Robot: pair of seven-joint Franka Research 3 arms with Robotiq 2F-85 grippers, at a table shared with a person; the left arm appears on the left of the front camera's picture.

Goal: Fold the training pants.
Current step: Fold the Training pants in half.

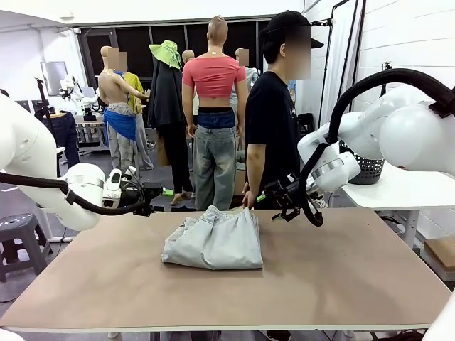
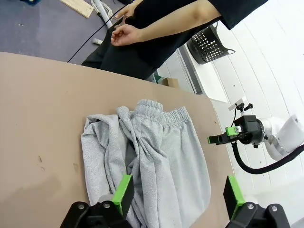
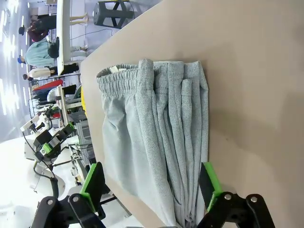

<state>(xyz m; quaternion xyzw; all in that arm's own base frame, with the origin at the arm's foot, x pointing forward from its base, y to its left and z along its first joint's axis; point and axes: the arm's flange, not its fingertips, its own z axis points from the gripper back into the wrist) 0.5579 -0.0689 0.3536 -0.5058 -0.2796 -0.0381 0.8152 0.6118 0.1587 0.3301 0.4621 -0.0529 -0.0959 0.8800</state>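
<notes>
Training pants [image 1: 215,240] lie near the middle of the brown table [image 1: 355,277], toward the far edge, already bundled into a rough rectangle: waistband [image 2: 159,111] toward the person [image 1: 274,128], legs doubled back over the body. Not clean. In the left wrist view there's a loose ridge of fabric running lengthwise and the left edge is rumpled; the right wrist view shows several parallel creases along one side.

Left gripper [image 1: 146,199] hovers above the table's far left corner, fingers spread, holding nothing. Its wrist view looks down on the pants with green pads [image 2: 124,189] wide apart. Right gripper [image 1: 284,195] hangs just off the far right side of the pants, also spread wide and empty; its own view has the pants lying between the fingers but not touched.

Person stands at the far edge behind the pants, hands [image 2: 124,34] together near the waist, off the table.

Judgement on step: at least one fold looks done, both arms are clear of the cloth. Either between folds or close to finished. Can't tell from this whether another fold is planned.

If another fold: each gripper needs to come down on an outer edge, pinch all layers, not just the top one, and carry across together. Risk is the loose ridge bunching further or the lower layer dragging.
</notes>
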